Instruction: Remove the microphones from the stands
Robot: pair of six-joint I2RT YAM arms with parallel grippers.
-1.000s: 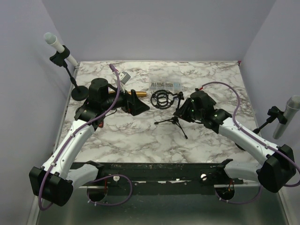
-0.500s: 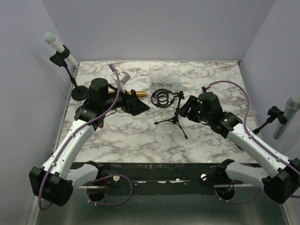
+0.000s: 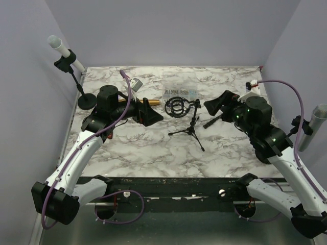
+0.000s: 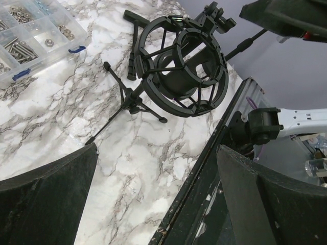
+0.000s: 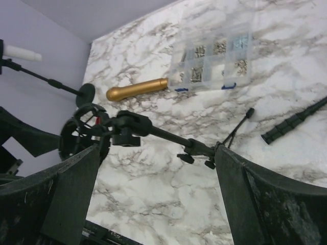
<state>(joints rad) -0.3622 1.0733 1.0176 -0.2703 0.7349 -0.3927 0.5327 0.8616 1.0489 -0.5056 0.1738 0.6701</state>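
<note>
- Top external view: we find the gold microphone point(image 3: 123, 101) lying flat on the marble table point(image 3: 153, 153), toward the rear left; the left arm's wrist partly covers it; it is apart from the stand point(image 3: 191, 130).
- Right wrist view agrees; the gold microphone point(image 5: 137, 89) lies on its side just beside the left end of the clear parts box point(image 5: 214, 60); neither gripper touches it.
- We record the stand as a small black tripod standing upright near mid-table; its boom slants up to a black shock mount point(image 3: 176, 107), which sits close to the clear parts box point(image 3: 180, 93).
- Left wrist view: the shock mount point(image 4: 184, 71) faces this camera ring-on, with its inner cradle in plain sight; the tripod legs of the stand point(image 4: 134, 97) rest on the marble beside it.
- Left gripper point(image 3: 149, 114): we note the fingers spread wide with nothing between them; it hangs just left of the shock mount and points toward it; in its own view point(image 4: 157, 153) the shock mount and the stand show beyond the open fingers.
- Right gripper point(image 3: 218, 104): the fingers are likewise wide apart and hold nothing; it sits to the right of the stand, apart from it; in its own view point(image 5: 157, 150) the boom and the stand point(image 5: 204, 150) appear in the space between the fingers, out of contact.
- A black rod point(image 3: 212, 122) lies on the table between the tripod and the right gripper; the right wrist view shows the black rod point(image 5: 296, 122) at the right edge of the frame.
</note>
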